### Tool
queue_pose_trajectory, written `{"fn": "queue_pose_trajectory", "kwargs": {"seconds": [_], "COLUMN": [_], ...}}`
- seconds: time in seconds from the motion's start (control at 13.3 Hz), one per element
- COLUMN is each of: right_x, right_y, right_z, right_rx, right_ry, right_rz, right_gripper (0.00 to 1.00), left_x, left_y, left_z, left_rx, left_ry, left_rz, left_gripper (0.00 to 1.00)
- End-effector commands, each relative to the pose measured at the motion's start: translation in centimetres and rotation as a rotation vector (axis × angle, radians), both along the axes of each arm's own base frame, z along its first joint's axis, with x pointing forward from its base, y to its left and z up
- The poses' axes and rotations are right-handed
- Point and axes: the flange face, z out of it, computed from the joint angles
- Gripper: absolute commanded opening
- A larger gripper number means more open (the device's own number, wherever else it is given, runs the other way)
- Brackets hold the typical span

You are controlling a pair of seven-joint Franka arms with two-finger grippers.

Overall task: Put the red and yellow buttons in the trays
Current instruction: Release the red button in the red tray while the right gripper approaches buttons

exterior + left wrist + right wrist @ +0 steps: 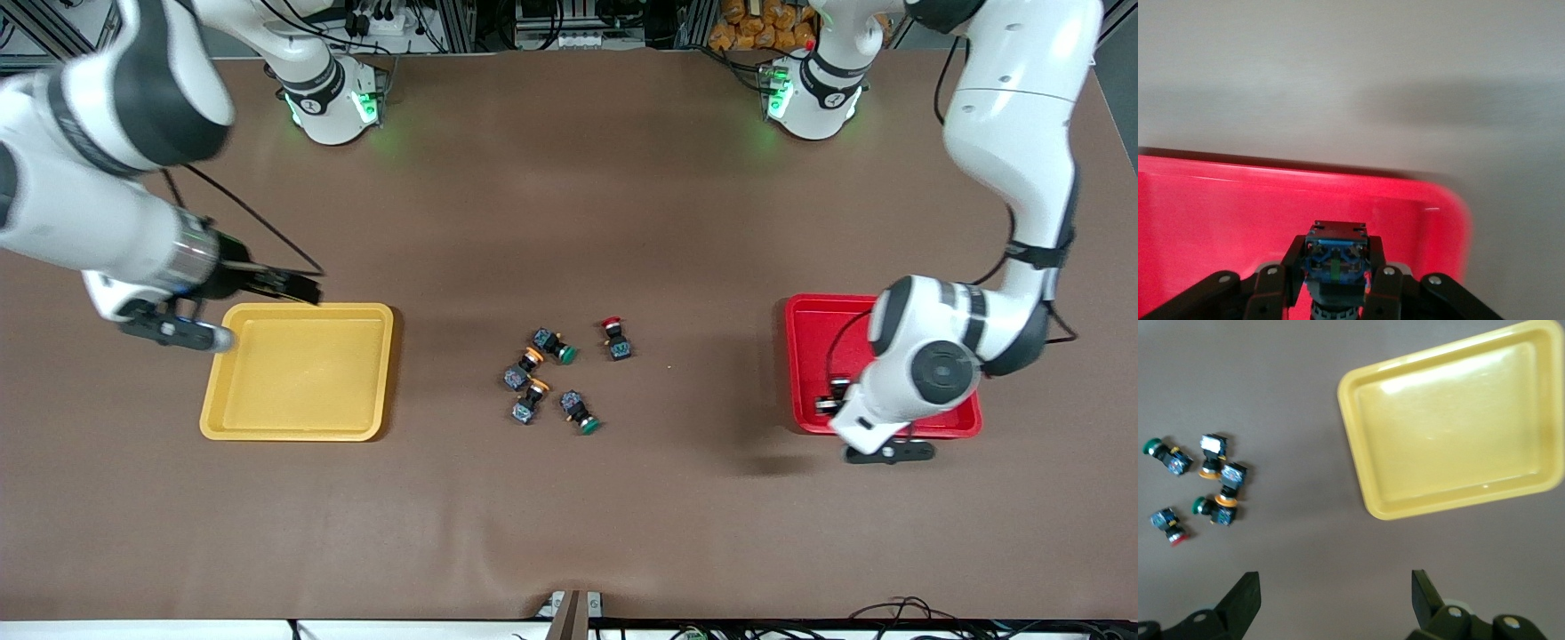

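Observation:
My left gripper (836, 397) is over the red tray (805, 356) and is shut on a black push-button switch (1336, 257). Its blue terminal end shows and its cap is hidden. The red tray shows in the lower half of the left wrist view (1211, 213). One red button (613, 338) and two orange-yellow buttons (524, 366) (531, 398) lie at the table's middle. My right gripper (182, 332) is open and empty, up over the yellow tray's (302, 373) corner at the right arm's end. The right wrist view shows the empty yellow tray (1458, 433), the red button (1171, 528) and the orange-yellow ones (1211, 457) (1228, 485).
Two green-capped switches (557, 347) (581, 413) lie among the buttons; they also show in the right wrist view (1161, 453) (1215, 510). The brown table (569, 516) stretches between the two trays.

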Motion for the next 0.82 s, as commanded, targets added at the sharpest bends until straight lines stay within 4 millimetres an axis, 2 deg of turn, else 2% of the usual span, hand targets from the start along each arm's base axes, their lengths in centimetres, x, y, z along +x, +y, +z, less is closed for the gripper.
{"fn": "queue_pose_trajectory", "kwargs": {"seconds": [0.0,0.22,0.37,0.52,0.6,0.67,0.75], "right_x": [1.2,1.4,1.4,1.6,1.7,1.9,1.6], "right_y": [3.2,7.7,11.2,12.8,13.5,14.0,15.4], "right_z": [-3.1,-7.0,-10.0,-13.1,-14.1,-15.1,-16.3], "right_rx": [0.000,-0.018,-0.031,-0.047,-0.040,-0.038,-0.042], "right_ry": [0.000,0.005,-0.002,-0.005,-0.006,-0.013,-0.023], "right_rz": [-0.059,-0.139,-0.212,-0.237,-0.260,-0.301,-0.311], "right_gripper": [1.00,1.00,1.00,1.00,1.00,1.00,1.00], "left_x": [-1.3,-2.1,-2.9,-3.6,-3.9,-4.1,-4.2], "left_y": [4.5,8.1,9.8,11.7,12.6,13.0,13.1], "left_z": [0.8,-0.6,-2.0,-3.1,-3.3,-3.5,-3.5], "left_rx": [0.004,-0.014,-0.022,-0.034,-0.037,-0.038,-0.039], "left_ry": [0.018,0.008,-0.013,-0.027,-0.031,-0.028,-0.025], "left_rz": [-0.054,-0.088,-0.112,-0.127,-0.134,-0.137,-0.146], "left_gripper": [0.10,0.10,0.10,0.10,0.10,0.10,0.10]}}
